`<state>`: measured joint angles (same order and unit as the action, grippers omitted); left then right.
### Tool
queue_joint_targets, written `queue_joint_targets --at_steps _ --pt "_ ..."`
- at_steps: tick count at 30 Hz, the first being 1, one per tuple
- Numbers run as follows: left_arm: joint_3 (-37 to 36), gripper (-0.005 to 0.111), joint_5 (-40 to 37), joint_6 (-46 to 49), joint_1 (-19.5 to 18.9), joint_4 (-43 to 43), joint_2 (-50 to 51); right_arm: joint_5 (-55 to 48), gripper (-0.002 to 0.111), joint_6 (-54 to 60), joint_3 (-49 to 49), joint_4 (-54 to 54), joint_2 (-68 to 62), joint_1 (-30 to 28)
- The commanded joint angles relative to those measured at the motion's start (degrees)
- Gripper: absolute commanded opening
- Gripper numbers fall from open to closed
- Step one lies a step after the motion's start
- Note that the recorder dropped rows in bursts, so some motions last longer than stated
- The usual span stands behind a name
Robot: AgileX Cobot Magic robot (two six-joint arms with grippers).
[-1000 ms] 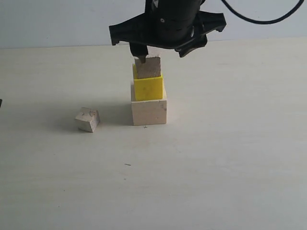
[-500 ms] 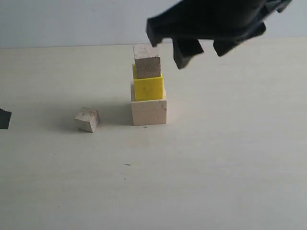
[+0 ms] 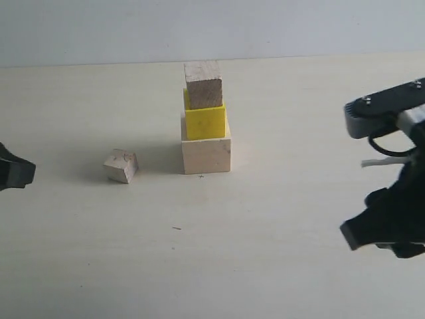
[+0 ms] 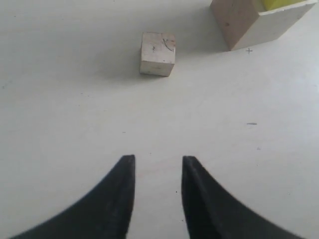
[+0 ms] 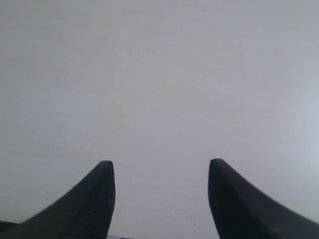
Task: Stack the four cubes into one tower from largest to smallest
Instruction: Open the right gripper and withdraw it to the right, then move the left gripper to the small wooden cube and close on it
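Three cubes stand stacked: the large pale wooden cube (image 3: 206, 154) at the bottom, the yellow cube (image 3: 205, 121) on it, the brownish cube (image 3: 203, 83) on top. The smallest pale cube (image 3: 121, 166) lies alone on the table to the left of the stack. In the left wrist view this small cube (image 4: 158, 54) lies ahead of my left gripper (image 4: 158, 162), which is open and empty, with the large cube (image 4: 244, 22) off to one side. My right gripper (image 5: 161, 167) is open over bare table. Its arm (image 3: 388, 222) is at the right edge, far from the stack.
The pale tabletop (image 3: 265, 252) runs back to a light wall. My left gripper's tip (image 3: 14, 174) shows at the left edge, well left of the small cube. A small dark mark (image 3: 176, 228) lies in front of the stack.
My right arm let go of the brownish cube on top of the yellow one and swung away to the right edge. My left gripper has come further into view at the left edge.
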<state>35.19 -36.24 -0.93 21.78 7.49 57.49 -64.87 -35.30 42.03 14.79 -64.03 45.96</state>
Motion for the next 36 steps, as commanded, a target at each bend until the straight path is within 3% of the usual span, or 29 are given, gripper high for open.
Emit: queue_joint_targets --at_steps 1,3,6,16,22,36 --pt "0.4 0.061 4.1 5.5 -0.2 4.9 4.8 0.2 0.053 -3.5 -1.6 6.1 7.1 0.1" --pt "1.4 0.069 4.6 10.2 0.1 7.3 8.1 0.3 0.053 -3.5 -1.6 7.6 10.0 0.1" --pt "4.0 0.069 4.8 15.9 0.3 11.6 13.7 0.5 0.053 -3.2 -1.6 8.6 13.2 0.1" --pt "15.2 0.069 6.2 17.0 2.6 13.2 28.1 2.3 0.053 0.0 -1.6 17.8 15.8 0.1" --pt "18.3 0.069 7.9 17.0 5.5 9.6 35.9 2.9 0.053 2.0 -1.6 14.8 15.8 0.1" --pt "18.3 0.069 13.8 15.2 5.6 1.9 39.2 4.5 0.053 3.7 -1.6 12.4 16.0 0.1"
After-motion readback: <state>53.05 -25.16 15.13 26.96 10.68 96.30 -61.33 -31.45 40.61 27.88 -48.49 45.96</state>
